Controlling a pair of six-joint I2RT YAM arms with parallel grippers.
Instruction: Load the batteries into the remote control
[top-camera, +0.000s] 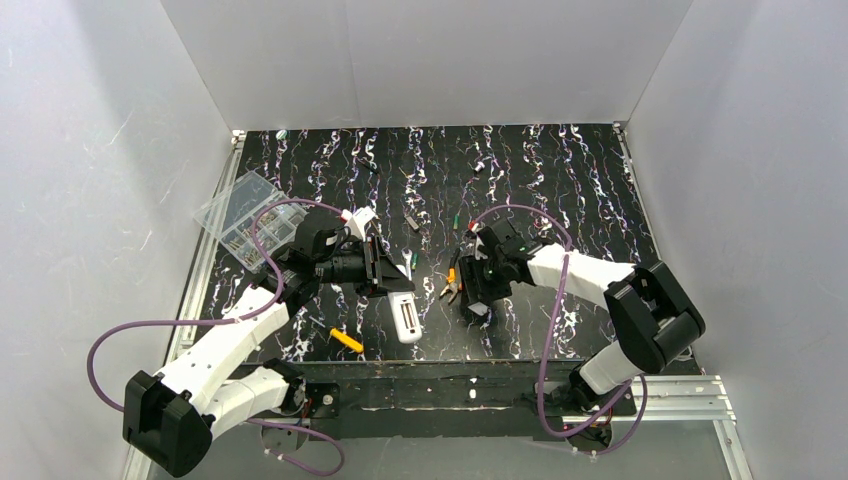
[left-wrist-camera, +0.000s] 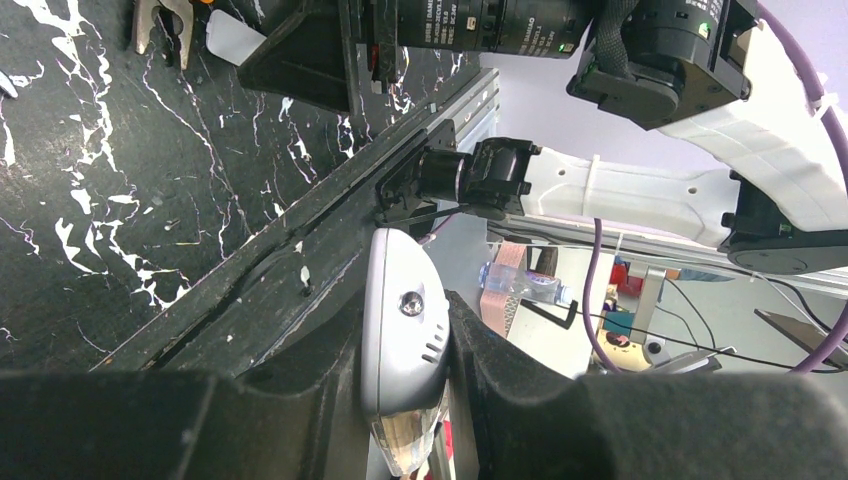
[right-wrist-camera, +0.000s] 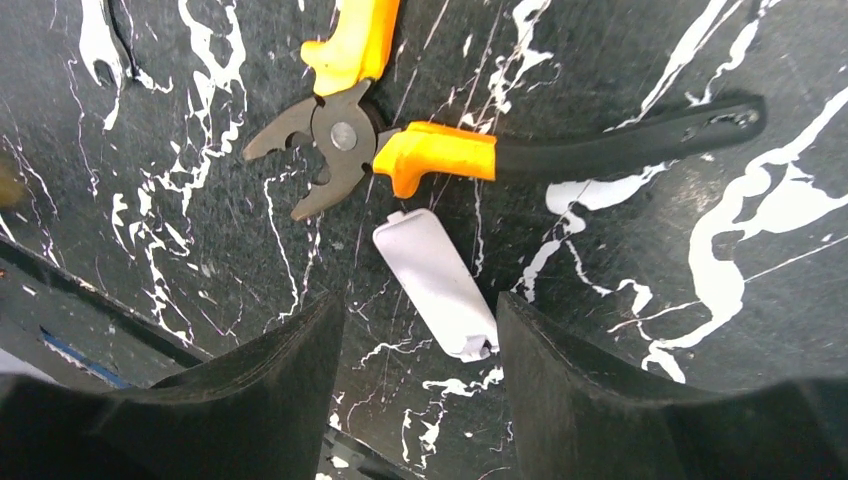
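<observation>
Black marbled surface (top-camera: 560, 180) first: by its near edge, low centre in the top view, the remote control (top-camera: 405, 318) has its long axis running almost straight down the frame, its upper end pinched by the left pincer (top-camera: 390, 285). Just right, the right pincer (right-wrist-camera: 420, 315) hangs spread over a loose white cover (right-wrist-camera: 437, 285), with pliers (right-wrist-camera: 400, 140) beyond. Farther up, what look like the batteries (top-camera: 455, 217) lie above the right pincer, nearer that arm.

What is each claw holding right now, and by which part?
The left claw clamps the remote by its long sides, one end poking out. The right claw is open over the cover, holding nothing.
</observation>
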